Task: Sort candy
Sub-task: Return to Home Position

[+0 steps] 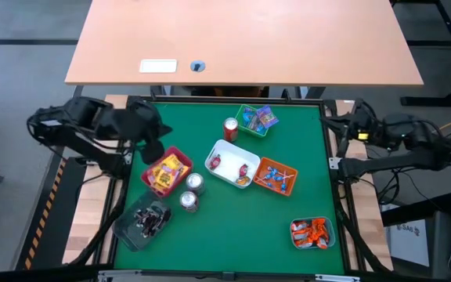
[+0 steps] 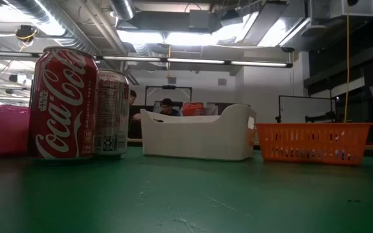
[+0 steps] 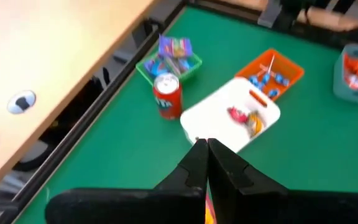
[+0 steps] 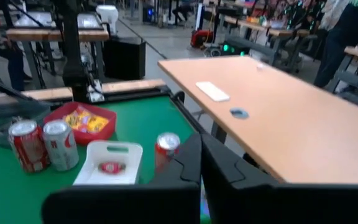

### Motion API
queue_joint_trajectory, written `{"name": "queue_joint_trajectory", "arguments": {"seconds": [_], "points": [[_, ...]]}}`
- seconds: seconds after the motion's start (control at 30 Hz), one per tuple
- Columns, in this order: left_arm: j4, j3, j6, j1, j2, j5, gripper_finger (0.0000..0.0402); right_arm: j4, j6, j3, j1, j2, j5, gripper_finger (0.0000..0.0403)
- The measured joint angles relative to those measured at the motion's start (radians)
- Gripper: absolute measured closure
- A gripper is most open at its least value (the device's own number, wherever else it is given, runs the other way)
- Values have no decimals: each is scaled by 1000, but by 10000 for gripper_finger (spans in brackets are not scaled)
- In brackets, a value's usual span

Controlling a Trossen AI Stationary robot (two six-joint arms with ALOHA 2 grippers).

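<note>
The candy lies sorted in trays on the green mat. Yellow packets fill the red tray (image 1: 167, 171), dark bars the grey tray (image 1: 146, 222), and orange packets the tray (image 1: 312, 233) at the near right. Purple-blue packets (image 1: 258, 117) are in the green tray, blue lollipops (image 1: 276, 177) in the orange tray, and small red pieces (image 1: 243, 169) in the white tray. My left gripper (image 1: 155, 153) (image 3: 207, 146) hovers shut above the red tray's far-left corner. My right gripper (image 1: 337, 122) (image 4: 201, 142) waits shut at the mat's far right edge. Neither shows in the low view.
One red can (image 1: 230, 128) stands by the green tray, and two cans (image 1: 192, 192) stand between the red and white trays. A wooden table (image 1: 241, 39) lies beyond the far edge. Bare mat (image 1: 233, 235) lies along the near middle.
</note>
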State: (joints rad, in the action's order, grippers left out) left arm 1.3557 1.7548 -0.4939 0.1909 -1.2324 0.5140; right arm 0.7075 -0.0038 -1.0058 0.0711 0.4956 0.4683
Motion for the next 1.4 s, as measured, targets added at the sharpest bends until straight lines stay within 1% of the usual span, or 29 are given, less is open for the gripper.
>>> {"name": "queue_joint_trajectory", "arguments": {"seconds": [0.07, 0.17, 0.33, 0.5, 0.6, 0.73, 0.83, 0.93, 1.03, 1.2, 1.33, 1.4], "points": [[-68, -69, 19, -20, 59, -1, 401, 45, 29, 0, 0, -19, -7, 399], [-226, -209, 65, -42, 158, -1, 401, 70, 74, 0, 0, -36, -32, 397], [-533, -512, 139, -96, 338, -27, 401, 52, 76, 13, 0, -33, -43, 400], [-777, -794, 147, -162, 506, -81, 401, -15, 121, 112, 0, -35, -42, 401], [-941, -948, 194, -189, 595, -111, 401, -48, 159, 172, 0, -36, -41, 401], [-1177, -1150, 216, -229, 694, -118, 402, -84, 261, 250, 0, -35, -11, 401], [-1314, -1276, 216, -253, 751, -142, 401, -88, 330, 291, 0, -35, -15, 401], [-1429, -1376, 217, -273, 795, -172, 401, -88, 342, 322, 0, -35, -18, 401], [-1491, -1455, 218, -290, 838, -201, 401, -75, 343, 339, 0, -35, -16, 401], [-1504, -1537, 218, -312, 912, -238, 401, -58, 367, 349, 0, -35, -16, 401], [-1510, -1570, 221, -319, 959, -246, 401, -59, 400, 349, 0, -35, -16, 401], [-1509, -1581, 246, -319, 978, -247, 401, -59, 404, 349, 0, -35, -16, 401]]}}
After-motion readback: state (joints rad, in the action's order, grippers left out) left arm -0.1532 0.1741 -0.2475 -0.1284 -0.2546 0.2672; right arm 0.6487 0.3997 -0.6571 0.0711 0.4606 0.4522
